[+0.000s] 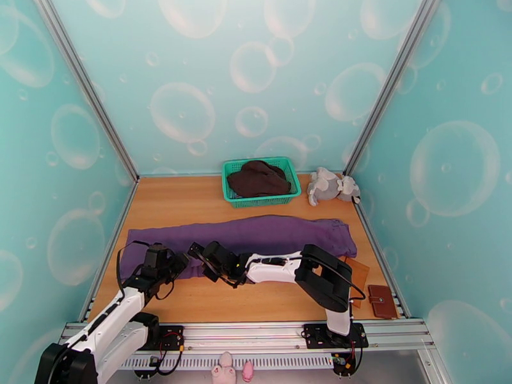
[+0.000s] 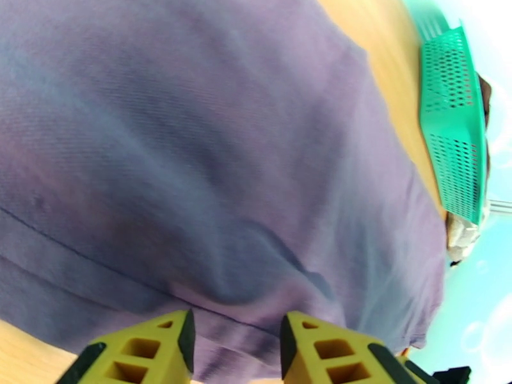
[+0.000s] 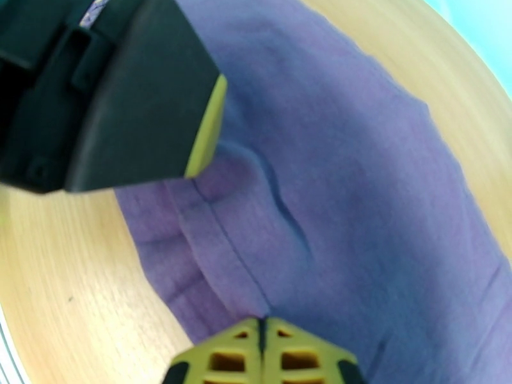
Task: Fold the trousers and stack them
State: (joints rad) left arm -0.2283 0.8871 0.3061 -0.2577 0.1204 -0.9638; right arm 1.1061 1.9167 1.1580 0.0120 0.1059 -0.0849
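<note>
Top view: green basket (image 1: 262, 201) at far edge of table (image 1: 173, 206), dark brown garment (image 1: 258, 178) heaped inside. Trousers (image 1: 269, 233) spread lengthwise across table, nearer than basket, apart from it

Left wrist: left gripper (image 2: 237, 347) released, fingers parted over trousers hem

Right wrist: right gripper (image 3: 262, 340) clenched, tips on trousers edge; cloth pinched or not, cannot tell

Top camera high, looking down, forward; both wrist cameras close, sharing trousers (image 2: 192, 155).
</note>
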